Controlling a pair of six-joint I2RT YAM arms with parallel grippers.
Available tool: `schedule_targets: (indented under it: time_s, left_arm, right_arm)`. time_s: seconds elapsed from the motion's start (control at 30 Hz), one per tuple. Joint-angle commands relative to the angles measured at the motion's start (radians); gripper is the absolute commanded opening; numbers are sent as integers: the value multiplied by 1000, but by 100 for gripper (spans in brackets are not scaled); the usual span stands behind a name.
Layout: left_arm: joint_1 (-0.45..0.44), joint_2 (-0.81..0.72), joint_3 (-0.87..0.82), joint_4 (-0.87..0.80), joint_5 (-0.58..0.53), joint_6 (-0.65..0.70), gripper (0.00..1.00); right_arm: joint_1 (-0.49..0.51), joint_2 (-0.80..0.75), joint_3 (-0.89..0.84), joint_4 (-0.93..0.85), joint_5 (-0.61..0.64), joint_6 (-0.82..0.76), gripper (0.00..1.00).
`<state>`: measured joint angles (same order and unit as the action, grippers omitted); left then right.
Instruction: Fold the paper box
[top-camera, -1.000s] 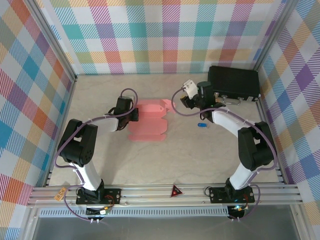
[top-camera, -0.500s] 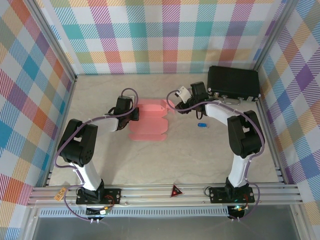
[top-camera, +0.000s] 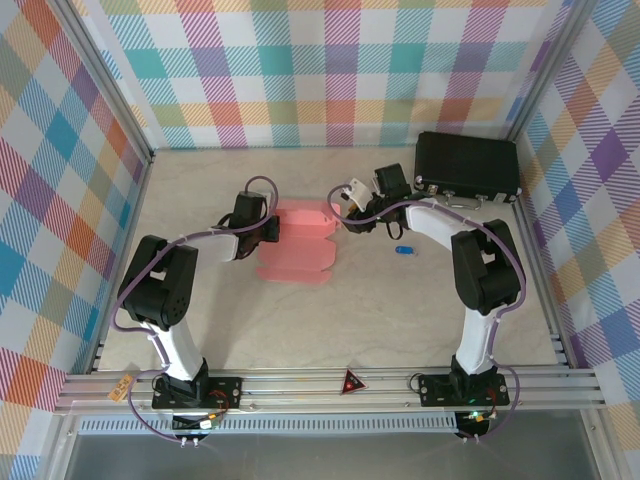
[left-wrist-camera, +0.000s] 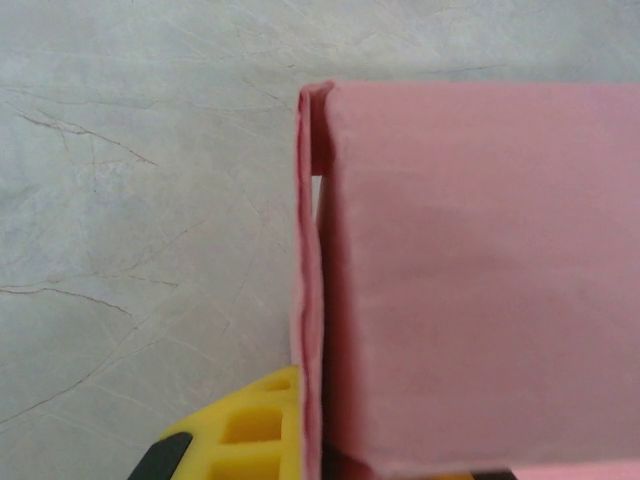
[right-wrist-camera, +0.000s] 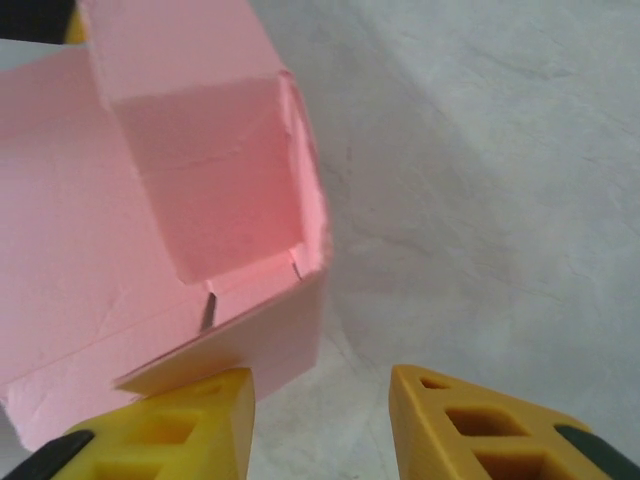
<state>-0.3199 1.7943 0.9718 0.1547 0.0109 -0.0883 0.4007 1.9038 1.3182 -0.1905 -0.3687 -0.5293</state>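
Roughly at the middle of the table (top-camera: 300, 320), between the two arms: the paper box (top-camera: 300, 250), salmon-pink and half folded, with its far part raised into walls and a flat flap spread toward the near edge.

At the left end of it, the left gripper (top-camera: 268, 228) — clenched on the thin card. Seen from the left wrist: one yellow finger (left-wrist-camera: 240, 440) pressed against the outer side of an upright pink wall, the other finger hidden behind the card.

At the right end, the right gripper (top-camera: 342, 215), jaws parted and grasping nothing. Seen from the right wrist: both yellow fingers (right-wrist-camera: 170, 430) apart, with bare table between them. Reaches with the left-hand finger just under the open corner of the box, where a side flap stands up against the end wall — touching or only very close, cannot tell.

Well apart, at the far right corner of the table: a black case (top-camera: 467, 165). Near the right arm, apart from the box: a small blue object (top-camera: 403, 250), too small to tell more.
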Motion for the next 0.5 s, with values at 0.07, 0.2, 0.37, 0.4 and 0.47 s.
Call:
schedule_targets:
  time_s: [0.07,0.2,0.37,0.4,0.47]
  left_arm:
    - [-8,14,34,-12,21,12,0]
    - [-8,17,40,-15,24,13,0]
    - [-8,23,49,-26,27,15,0]
    - [-8,25,50,-27,29,14,0]
    - [-8,26,53,-27,29,15,0]
  right_arm:
    - [14,17,42,-51,-119,-40,39]
    - [17,40,82,-110,-164,-55,38]
    - [22,65,115,-156,-204,-63,36]
    - [23,69,121,-169,-214,-69,36]
    - [23,78,133,-190,-229,-73,36]
